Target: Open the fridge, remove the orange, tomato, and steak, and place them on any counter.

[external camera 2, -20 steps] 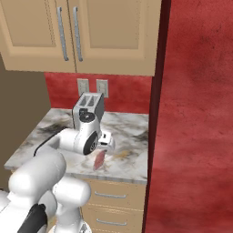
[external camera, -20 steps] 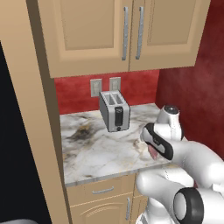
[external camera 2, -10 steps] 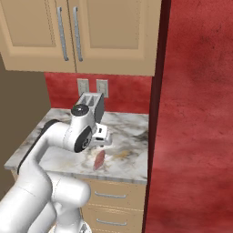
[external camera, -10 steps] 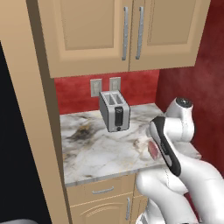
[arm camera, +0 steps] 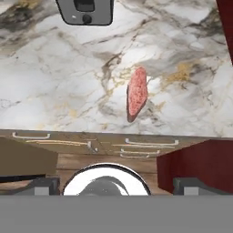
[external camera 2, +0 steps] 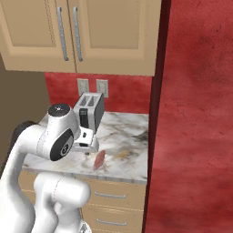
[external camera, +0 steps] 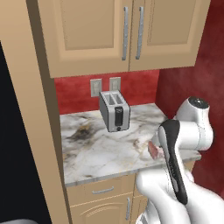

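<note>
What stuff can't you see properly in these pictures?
- Steak: in the left base view the robot's arm covers most of it.
- Toaster: in the hand view the top edge cuts it off.
- Fridge: a dark strip at the left base view's left edge; whether its doors are open cannot be told.
- Counter: the arm hides part in the right base view.

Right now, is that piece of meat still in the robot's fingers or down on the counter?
Down on the counter. The steak lies alone on the marble, with nothing touching it.

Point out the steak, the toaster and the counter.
steak (arm camera: 137,93), hand view, middle of the slab.
toaster (external camera: 114,111), left base view, its front end face.
counter (external camera: 100,151), left base view, bare marble before the toaster.
</note>
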### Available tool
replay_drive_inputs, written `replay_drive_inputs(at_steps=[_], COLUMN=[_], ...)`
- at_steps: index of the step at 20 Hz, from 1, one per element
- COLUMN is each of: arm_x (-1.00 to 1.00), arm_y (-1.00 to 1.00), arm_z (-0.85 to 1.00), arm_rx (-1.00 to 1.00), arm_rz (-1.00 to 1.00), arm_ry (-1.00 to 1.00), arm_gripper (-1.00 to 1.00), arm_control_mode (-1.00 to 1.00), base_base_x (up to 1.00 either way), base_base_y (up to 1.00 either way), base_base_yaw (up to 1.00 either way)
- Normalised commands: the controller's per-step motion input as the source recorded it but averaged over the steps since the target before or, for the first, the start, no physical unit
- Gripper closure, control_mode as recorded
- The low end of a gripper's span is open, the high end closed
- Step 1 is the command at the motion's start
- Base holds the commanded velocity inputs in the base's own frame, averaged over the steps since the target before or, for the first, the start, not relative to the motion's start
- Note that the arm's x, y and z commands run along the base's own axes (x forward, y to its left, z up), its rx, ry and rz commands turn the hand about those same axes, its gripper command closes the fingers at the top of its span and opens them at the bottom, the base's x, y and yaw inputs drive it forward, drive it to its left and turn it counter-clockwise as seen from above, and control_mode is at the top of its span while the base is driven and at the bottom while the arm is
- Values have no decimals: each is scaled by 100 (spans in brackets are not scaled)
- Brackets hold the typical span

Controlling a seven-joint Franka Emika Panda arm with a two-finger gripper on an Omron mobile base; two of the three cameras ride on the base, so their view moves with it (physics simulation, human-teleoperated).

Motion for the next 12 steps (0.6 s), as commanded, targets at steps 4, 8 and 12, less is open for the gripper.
replay_drive_inputs(at_steps=[4,8,12], arm_x=[-90,-87,-81], arm_y=[0,6,22], arm_z=[100,93,84], arm_rx=[0,-2,-4], arm_rz=[0,0,0], arm_ry=[0,0,-2], arm_gripper=[-100,-100,-100], arm_control_mode=[-100,-100,-100], base_base_x=[0,0,0], base_base_y=[0,0,0], base_base_yaw=[0,0,0])
